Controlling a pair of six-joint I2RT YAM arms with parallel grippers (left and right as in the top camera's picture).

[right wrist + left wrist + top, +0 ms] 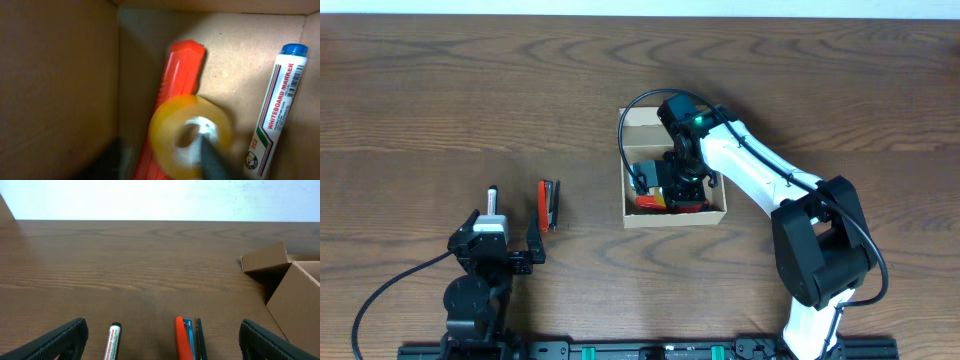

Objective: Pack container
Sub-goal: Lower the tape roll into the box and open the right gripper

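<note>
The container, a tan cardboard box (626, 190), stands open at mid table; its flap and wall show in the left wrist view (295, 297). My right gripper (685, 185) reaches down into it. In the right wrist view (165, 160) one finger goes through the core of a yellow tape roll (167, 127), and the other, dark and blurred, stands apart on the left. Under the roll lies an orange tool (181, 70), and to the right a blue-capped whiteboard marker (277, 105). My left gripper (500, 245) is open and empty near the front edge.
A black-capped whiteboard marker (492, 198) (112, 342) and an orange and black stapler-like tool (548, 204) (184, 340) lie on the table just ahead of my left gripper (162, 332), between its fingers. The box's inner wall (60, 75) is close on the right gripper's left.
</note>
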